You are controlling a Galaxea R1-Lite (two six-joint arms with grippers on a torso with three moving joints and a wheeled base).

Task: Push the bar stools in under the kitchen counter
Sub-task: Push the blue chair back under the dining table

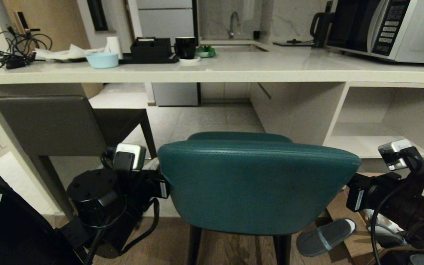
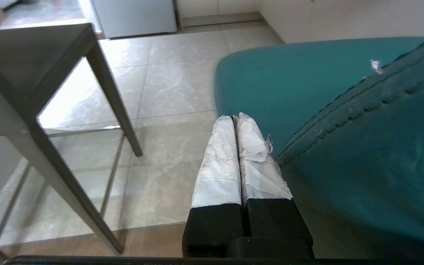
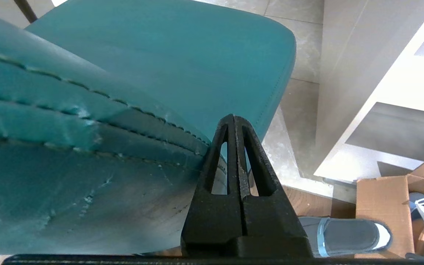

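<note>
From the head camera, the teal stool (image 1: pixel 258 184) stands in the middle with its curved back facing the robot, its seat partly under the kitchen counter (image 1: pixel 212 71) edge, so it is not yet fully under. The left gripper (image 1: pixel 156 176) sits at the back's left edge and the right gripper (image 1: pixel 350 184) at its right edge, each tip hidden behind the padding. The grey stool (image 1: pixel 55 125) is off to the left gripper's far side, already partly beneath the counter. A tall stool on thin legs will likely tip if shoved high, and the padded back should give a little; pressing evenly on both edges of the back looks the safest hold. A microwave (image 1: pixel 385 27) on the counter carries a sticker and button labels, too small to read.

In the left wrist camera, the left gripper (image 2: pixel 236 121) has its taped fingers (image 2: pixel 217 165) pressed together with nothing between them, lying just beside the stitched edge of the teal stool (image 2: pixel 363 154). The grey stool (image 2: pixel 31 73) stands well apart across the tiled floor.

In the right wrist camera, the right gripper (image 3: pixel 234 119) is likewise closed and empty, its side against the teal stool (image 3: pixel 87 147) at the seam. A slipper (image 3: pixel 348 235) and a cardboard box (image 3: pixel 381 195) lie beyond it. No writing shows.
</note>
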